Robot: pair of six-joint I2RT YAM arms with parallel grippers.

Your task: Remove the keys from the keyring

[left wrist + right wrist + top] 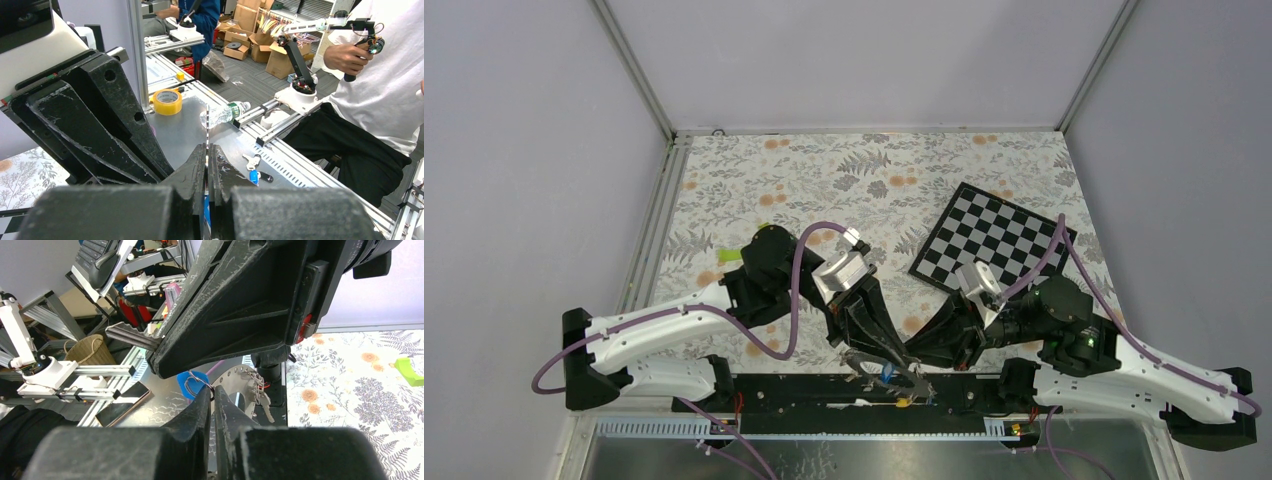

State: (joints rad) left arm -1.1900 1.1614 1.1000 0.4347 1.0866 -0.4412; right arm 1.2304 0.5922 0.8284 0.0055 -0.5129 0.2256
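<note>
Left gripper [206, 151]: jaws fully closed, clamping the thin edge of the keyring [236, 384], which stands upright between the pads and is seen edge-on from the left wrist; right gripper [213, 393]: jaws narrow, almost together, tips pinching a small wire loop [198, 385] just beside the keyring's rim; a blue key head [184, 379] sits directly behind that loop; silver keys [261, 396] hang from the far side of the ring. Both grippers meet at the near table edge, above the metal ledge [225, 145] — a silver key [251, 161] and a blue tag [253, 176] lie loose on it.
</note>
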